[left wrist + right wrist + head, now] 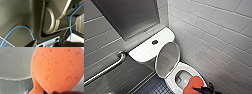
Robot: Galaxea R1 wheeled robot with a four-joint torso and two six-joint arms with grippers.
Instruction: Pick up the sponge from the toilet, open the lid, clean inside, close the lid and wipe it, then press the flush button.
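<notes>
Sponge (194,84) is clamped in your right hand (199,89) and sticks out ahead of it. The right wrist view shows its big rounded lobe leading and a narrower neck running back toward the grip. It hangs over the rim of the toilet (184,68) on the side of the bowl closest to the hand; I cannot tell whether it touches the rim. The hollow of the bowl lies just ahead of the hand and below it. The bowl's long axis runs away from the hand toward the lid (167,59), which stands raised against the tank with its grey underside facing the hand. As I judge it, the cleaning step turns on a push forward and down along that axis, not sideways. Beyond the lid, the flush button (155,42) sits in the middle of the tank top (144,51), well apart from the hand. Your right arm is the one to use, since it carries the sponge and is already at the bowl.
</notes>
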